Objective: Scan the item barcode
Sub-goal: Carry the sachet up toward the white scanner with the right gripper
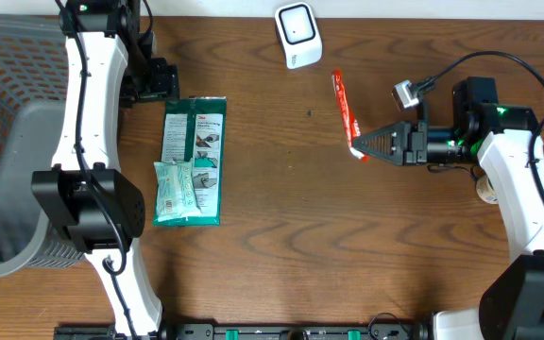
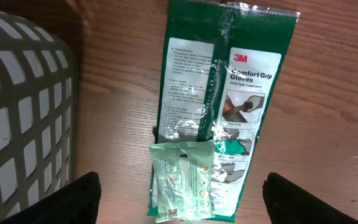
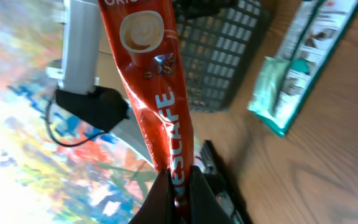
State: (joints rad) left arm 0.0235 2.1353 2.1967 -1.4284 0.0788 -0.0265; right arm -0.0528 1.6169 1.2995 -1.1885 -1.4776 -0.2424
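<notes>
A red Nescafe sachet (image 1: 345,109) hangs over the right half of the table, pinched at its lower end by my right gripper (image 1: 356,144). In the right wrist view the sachet (image 3: 154,81) runs up from the shut gripper (image 3: 179,183). The white barcode scanner (image 1: 297,35) stands at the back edge, apart from the sachet. My left gripper (image 1: 159,85) hovers by the top of a green 3M gloves pack (image 1: 201,142). It is open (image 2: 182,186) and holds nothing, with the pack (image 2: 241,81) and a pale green packet (image 2: 182,180) below it.
A grey mesh basket (image 1: 12,142) fills the left side and also shows in the left wrist view (image 2: 17,112). The pale green packet (image 1: 175,192) lies on the gloves pack's lower left corner. Bare wood table (image 1: 281,217) lies between the two arms.
</notes>
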